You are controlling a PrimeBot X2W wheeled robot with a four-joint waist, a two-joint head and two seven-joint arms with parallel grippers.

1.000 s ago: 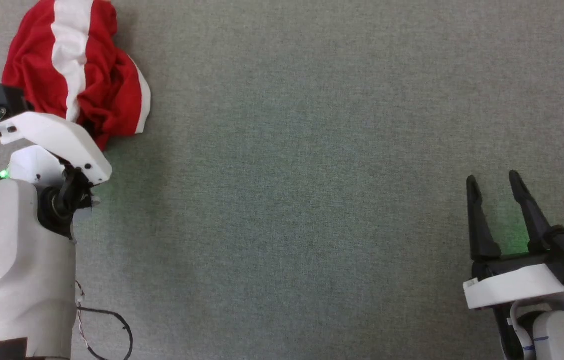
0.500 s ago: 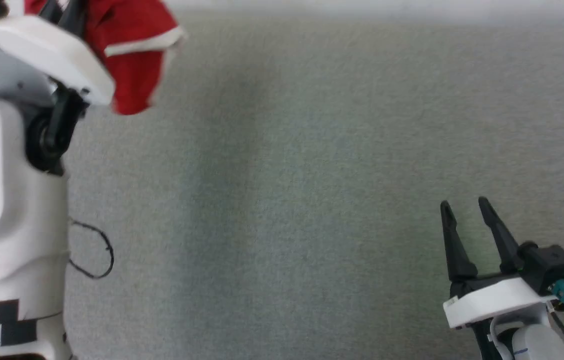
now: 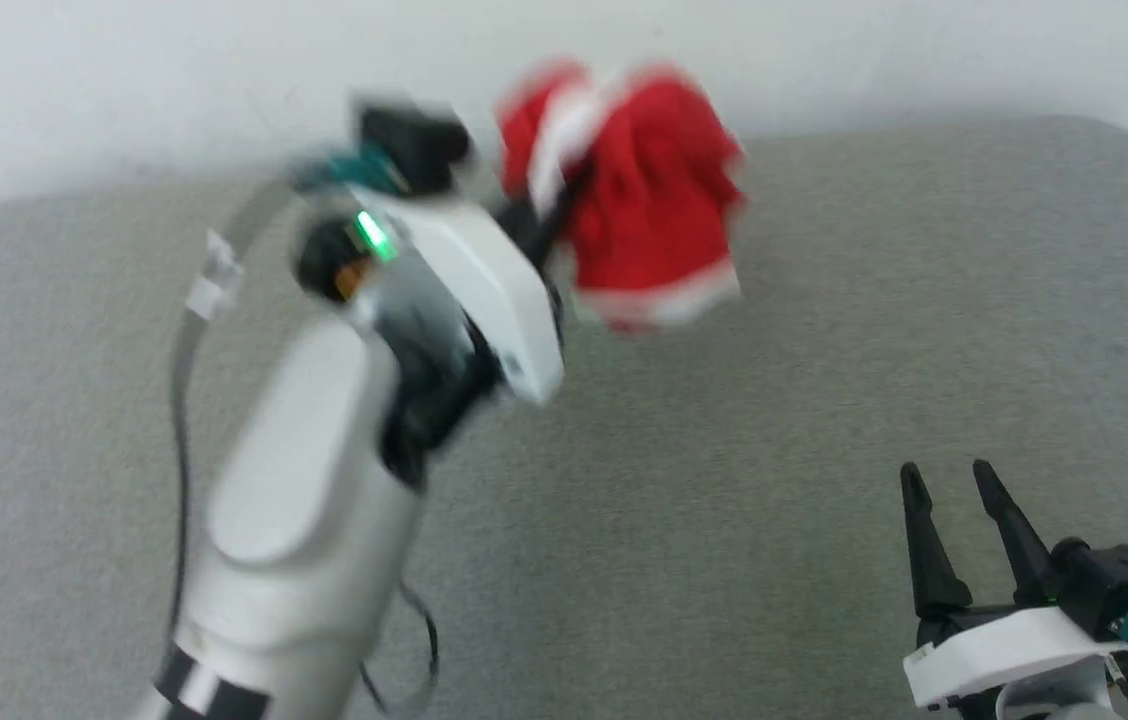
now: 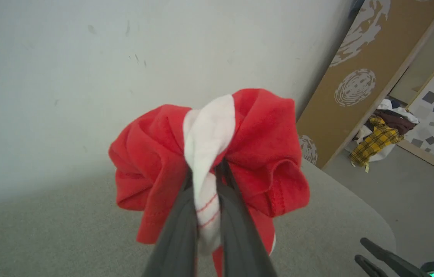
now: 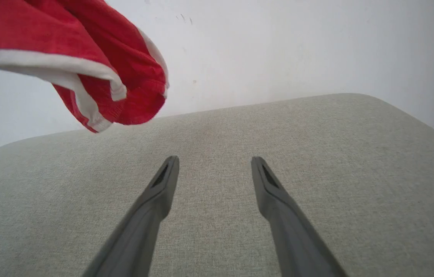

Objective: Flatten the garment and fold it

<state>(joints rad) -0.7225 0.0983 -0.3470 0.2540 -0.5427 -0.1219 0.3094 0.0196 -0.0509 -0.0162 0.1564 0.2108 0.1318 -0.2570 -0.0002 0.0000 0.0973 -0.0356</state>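
The garment (image 3: pixel 649 205), bright red with a white stripe and white hem, hangs bunched in the air above the far part of the grey table (image 3: pixel 824 400). My left gripper (image 3: pixel 549 215) is shut on it. In the left wrist view the two dark fingers (image 4: pixel 180 227) pinch the white stripe of the garment (image 4: pixel 263 146). My right gripper (image 3: pixel 944 480) stands open low at the near right, nothing between its fingers. From the right wrist, the garment (image 5: pixel 97 50) hangs at the upper left, well above my right gripper (image 5: pixel 215 161).
A pale wall (image 3: pixel 824 50) rises behind the table's rounded far edge. Off the table's right side stand a brown patterned board (image 4: pixel 371 69) and a pile of clothes (image 4: pixel 382 134) on the floor. My right gripper's tips (image 4: pixel 371 250) show at the lower right.
My left gripper has closed on the garment and lifted it off the table, carrying it right toward the middle. The head camera has tilted up, bringing the wall into view.
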